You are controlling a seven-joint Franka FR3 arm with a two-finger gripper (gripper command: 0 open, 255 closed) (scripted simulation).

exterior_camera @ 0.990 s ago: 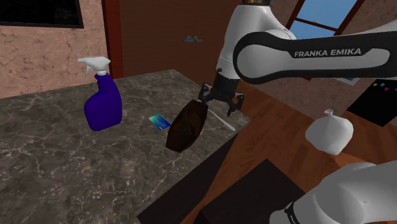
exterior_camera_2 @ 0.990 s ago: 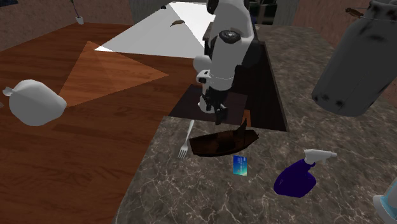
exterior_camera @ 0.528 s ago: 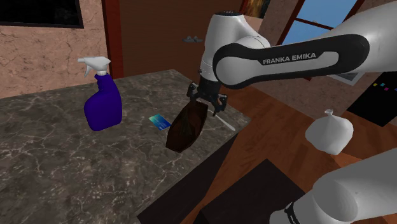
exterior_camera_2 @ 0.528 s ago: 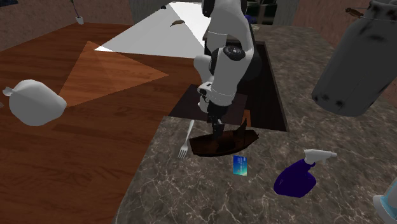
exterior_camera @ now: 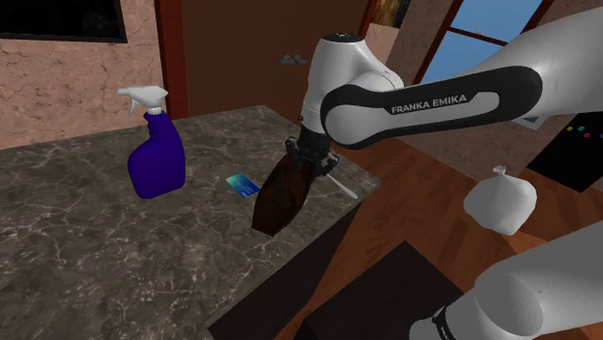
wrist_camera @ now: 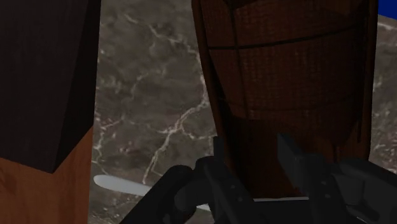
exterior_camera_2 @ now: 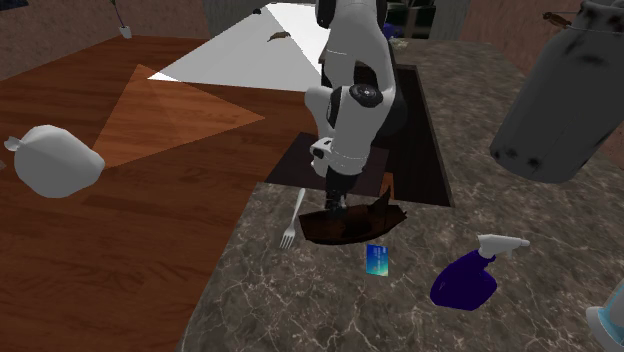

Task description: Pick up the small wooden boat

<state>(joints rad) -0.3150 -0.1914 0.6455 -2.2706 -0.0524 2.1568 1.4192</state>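
Dark marble countertop [exterior_camera: 77,251] under me, veined in white, with a wooden floor [exterior_camera: 425,193] running off past its edge. And here's my claw [exterior_camera: 311,159], right down at the counter. The two black fingers [wrist_camera: 219,168] are spread, standing either side of the boat's [exterior_camera: 280,193] end. A strip of its dark brown wood sits between them, and I can't make out whether the pads touch it. The boat itself lies on the marble near the counter's edge, its long hull stretching away from my claw, ribs and planks plain in the wrist view. Just beside it, on the floor side, lies a silver fork [exterior_camera: 343,185], at a wide angle to the hull. On the boat's other side, a small blue card [exterior_camera: 241,184] lies flat, close to the hull but apart from it. Farther along the counter stands a blue spray bottle [exterior_camera: 157,155] with a white trigger head, upright, well clear of the boat. Down on the floor sits a white bag-like lump [exterior_camera: 500,201].
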